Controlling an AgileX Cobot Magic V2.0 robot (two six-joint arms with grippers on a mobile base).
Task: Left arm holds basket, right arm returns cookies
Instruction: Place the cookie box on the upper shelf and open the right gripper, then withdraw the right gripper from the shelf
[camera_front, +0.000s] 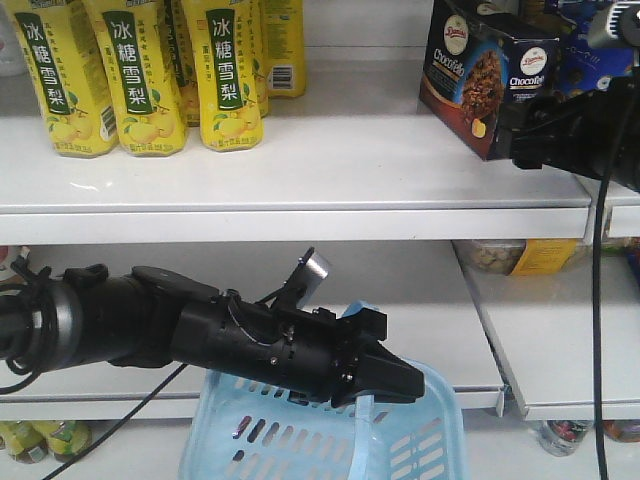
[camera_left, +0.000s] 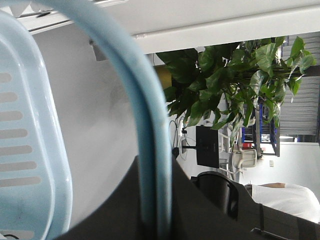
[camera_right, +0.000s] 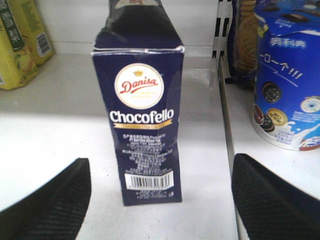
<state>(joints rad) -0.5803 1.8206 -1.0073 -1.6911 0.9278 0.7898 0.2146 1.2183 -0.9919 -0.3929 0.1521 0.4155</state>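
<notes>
from the right wrist view my right gripper (camera_right: 160, 200) has its two black pads spread wide apart, one at the lower left of the frame and one at the lower right, with nothing between them; the cookies (camera_right: 142, 110) stand upright at centre frame on the white shelf (camera_right: 60, 130), clear of both pads. so i judge the box is set down and the step in hand is getting out cleanly. i would draw the right arm (camera_front: 580, 125) straight back along its own line, keeping the pads wide, since any sideways drift could clip the narrow box and topple it, or nudge the blue cookie tub (camera_right: 287, 85) at the right of the frame. in the front view the box sits at the upper right on the top shelf, angled slightly, with the yellow drink bottles (camera_front: 150, 70) well apart at upper left. lower in that view my left gripper (camera_front: 385, 375) is closed around the basket handle (camera_left: 150, 150), and the basket (camera_front: 300, 435) hangs at the bottom centre; i would hold it steady until the right arm is clear.
</notes>
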